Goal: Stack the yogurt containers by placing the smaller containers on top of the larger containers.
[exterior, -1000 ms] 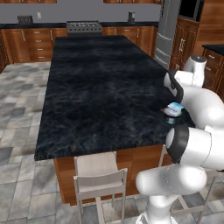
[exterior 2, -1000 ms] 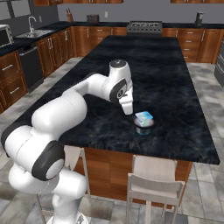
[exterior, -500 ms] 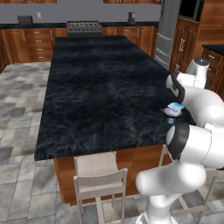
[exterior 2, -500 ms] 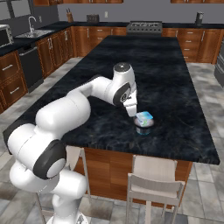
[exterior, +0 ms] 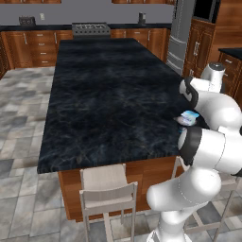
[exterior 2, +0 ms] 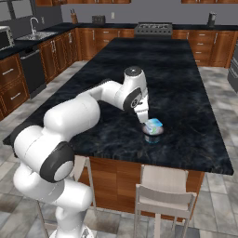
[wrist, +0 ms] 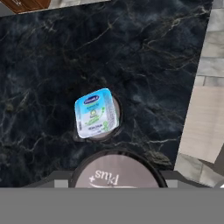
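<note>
A small squarish white tub with a light-blue top (wrist: 96,113) rests on a wider round container (wrist: 116,114) on the black island counter (wrist: 52,52). The same stack, blue-topped tub (exterior 2: 154,124) on round container (exterior 2: 153,135), stands near the counter's front edge and also appears as the blue-topped tub (exterior: 190,116) beside my arm. My gripper (exterior 2: 144,119) points down just left of the stack, close to it. It is shut on a round tub with a greyish-pink lid (wrist: 116,168) marked "Plus". The fingertips show on either side of that lid.
A stool (exterior 2: 165,188) stands at the island's front edge right below the stack, seen too as the stool (exterior: 106,189). Tiled floor (wrist: 210,65) lies past the counter's edge. A cooktop (exterior 2: 153,29) sits on the far wall counter.
My hand has moved a little to the right and down toward the stacked tubs, with the round tub still in it. The stack has not moved.
</note>
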You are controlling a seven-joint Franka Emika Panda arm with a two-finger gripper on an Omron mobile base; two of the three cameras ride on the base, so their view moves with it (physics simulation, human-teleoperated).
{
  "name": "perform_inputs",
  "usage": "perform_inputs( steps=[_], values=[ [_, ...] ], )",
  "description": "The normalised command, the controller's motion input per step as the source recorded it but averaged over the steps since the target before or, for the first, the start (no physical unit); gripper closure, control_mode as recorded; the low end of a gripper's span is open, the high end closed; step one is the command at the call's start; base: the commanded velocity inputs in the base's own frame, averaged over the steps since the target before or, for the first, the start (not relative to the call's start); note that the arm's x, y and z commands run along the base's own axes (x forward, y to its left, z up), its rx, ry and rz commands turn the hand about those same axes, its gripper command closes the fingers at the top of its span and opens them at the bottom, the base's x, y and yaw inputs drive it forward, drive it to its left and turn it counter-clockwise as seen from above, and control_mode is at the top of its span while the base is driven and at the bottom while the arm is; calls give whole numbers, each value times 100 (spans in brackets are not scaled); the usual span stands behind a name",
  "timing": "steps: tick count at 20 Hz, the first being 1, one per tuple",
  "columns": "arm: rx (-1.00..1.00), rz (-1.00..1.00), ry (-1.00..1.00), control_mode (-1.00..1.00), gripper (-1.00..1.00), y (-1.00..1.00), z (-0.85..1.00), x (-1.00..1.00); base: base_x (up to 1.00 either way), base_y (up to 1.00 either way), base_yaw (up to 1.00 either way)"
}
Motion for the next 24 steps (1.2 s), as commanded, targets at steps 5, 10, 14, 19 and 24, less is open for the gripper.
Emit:
perform_inputs(
  steps=[5, 10, 14, 19, 24],
  values=[
    [0, 0, 0, -100, 100, -9, -11, 3, 0, 0, 0],
    [0, 0, 0, -100, 100, -8, -13, 4, 0, 0, 0],
    [0, 0, 0, -100, 100, -5, -18, 7, 0, 0, 0],
    [0, 0, 0, -100, 100, -4, -15, 13, 0, 0, 0],
    [0, 0, 0, -100, 100, -10, -11, 13, 0, 0, 0]
  ],
)
